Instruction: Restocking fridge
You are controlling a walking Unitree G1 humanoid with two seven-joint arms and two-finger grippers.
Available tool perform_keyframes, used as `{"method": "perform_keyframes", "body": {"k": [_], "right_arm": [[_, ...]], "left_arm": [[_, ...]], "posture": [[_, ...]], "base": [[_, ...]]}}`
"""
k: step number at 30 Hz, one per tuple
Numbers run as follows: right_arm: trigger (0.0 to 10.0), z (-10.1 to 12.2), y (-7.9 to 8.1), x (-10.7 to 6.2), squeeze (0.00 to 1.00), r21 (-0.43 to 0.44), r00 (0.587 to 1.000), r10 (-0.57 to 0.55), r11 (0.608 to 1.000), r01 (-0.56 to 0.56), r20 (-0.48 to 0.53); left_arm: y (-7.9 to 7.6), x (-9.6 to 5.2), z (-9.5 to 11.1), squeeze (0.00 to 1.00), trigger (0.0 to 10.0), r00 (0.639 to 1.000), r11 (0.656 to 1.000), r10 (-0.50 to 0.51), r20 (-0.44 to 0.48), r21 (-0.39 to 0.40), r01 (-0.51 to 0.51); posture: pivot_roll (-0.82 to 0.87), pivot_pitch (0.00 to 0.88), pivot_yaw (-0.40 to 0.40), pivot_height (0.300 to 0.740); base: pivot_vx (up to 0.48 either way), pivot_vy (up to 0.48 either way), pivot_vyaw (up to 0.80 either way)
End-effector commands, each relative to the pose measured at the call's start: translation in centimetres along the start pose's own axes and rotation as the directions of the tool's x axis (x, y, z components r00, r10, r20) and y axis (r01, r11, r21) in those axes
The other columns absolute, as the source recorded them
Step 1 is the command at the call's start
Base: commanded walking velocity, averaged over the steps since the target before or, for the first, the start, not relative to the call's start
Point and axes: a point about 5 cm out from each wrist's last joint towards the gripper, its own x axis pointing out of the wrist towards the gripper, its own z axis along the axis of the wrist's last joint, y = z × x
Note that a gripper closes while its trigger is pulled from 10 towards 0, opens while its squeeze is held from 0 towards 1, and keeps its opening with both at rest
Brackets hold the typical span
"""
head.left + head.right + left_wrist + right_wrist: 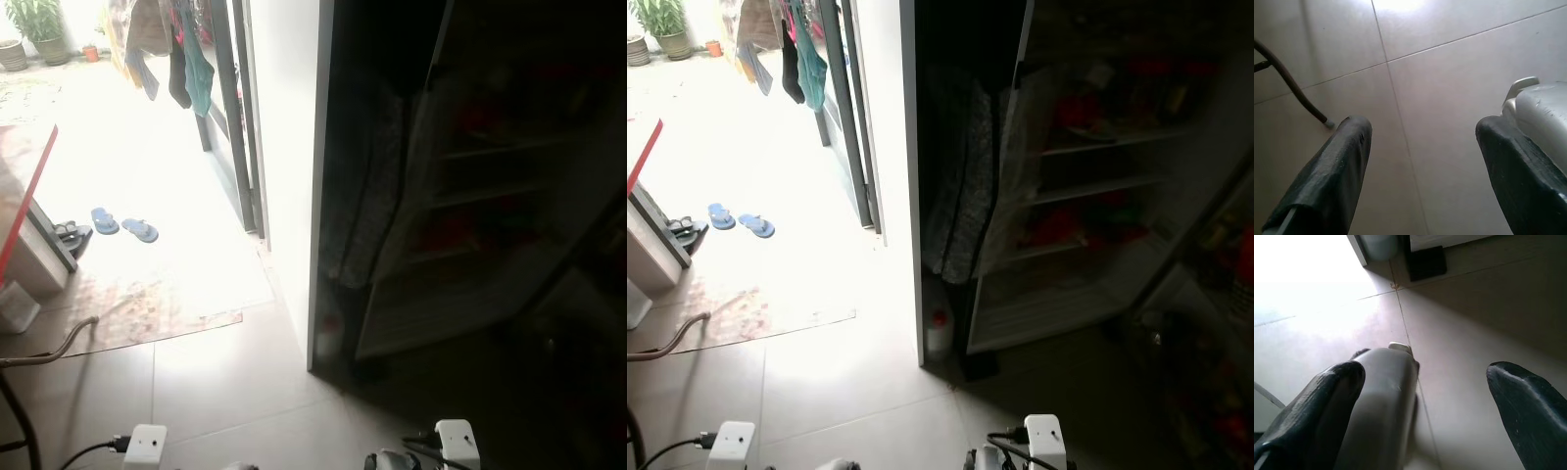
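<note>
The fridge (1097, 196) stands open in deep shade at the right. Its shelves (1097, 137) hold dim red and pale items. The open fridge door (1215, 294) at the far right carries more items in its racks. Both arms hang low at the bottom edge of the head views. My left gripper (1422, 132) is open over bare floor tiles, holding nothing. My right gripper (1425, 374) is open too, with a grey part of my own body (1386, 396) between it and the floor.
A white wall edge (892, 147) stands left of the fridge, with a small red-capped bottle (939, 331) at its foot. Bright doorway at left has blue sandals (740, 220), a worn rug (754, 313), a curved metal leg and hanging clothes (798, 49).
</note>
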Motion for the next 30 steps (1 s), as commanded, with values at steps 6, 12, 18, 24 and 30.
{"method": "perform_keyframes", "body": {"k": [6,12,18,24,30], "right_arm": [[10.0,-1.6,0.0,-0.4,0.0,0.02,0.998,-0.007,1.0,0.008,-0.061],[10.0,-1.5,-0.1,-0.3,0.0,0.017,0.998,-0.009,1.0,0.01,-0.063],[10.0,-1.5,-0.2,-0.3,0.0,0.006,0.998,-0.008,1.0,0.009,-0.068],[10.0,-1.4,-0.2,-0.3,0.0,0.011,0.998,-0.01,1.0,0.011,-0.063],[10.0,-1.5,-0.2,-0.3,0.0,0.011,0.997,-0.01,1.0,0.011,-0.073]], "left_arm": [[-0.2,-0.1,-0.6,0.0,10.0,1.0,1.0,-0.018,-0.022,-0.001,0.018],[-0.6,-0.1,-0.7,0.0,10.0,0.999,1.0,-0.021,-0.024,-0.009,0.021],[-1.1,-0.1,-0.9,0.0,10.0,0.999,1.0,-0.024,-0.027,-0.02,0.024],[-1.3,-0.1,-0.9,0.0,10.0,0.999,0.999,-0.021,-0.026,-0.036,0.02],[-1.2,-0.2,-1.2,0.0,10.0,0.999,0.999,-0.013,-0.034,-0.048,0.011]], "posture": [[-0.16,0.0,0.018,0.683],[-0.15,0.0,0.011,0.713],[-0.15,0.0,-0.001,0.74],[-0.15,0.0,-0.007,0.74],[-0.14,0.0,-0.01,0.74]], "base": [[0.0,0.0,0.0],[0.0,0.0,0.0],[0.0,0.0,0.0],[0.0,0.0,0.0],[0.0,0.0,0.0]]}}
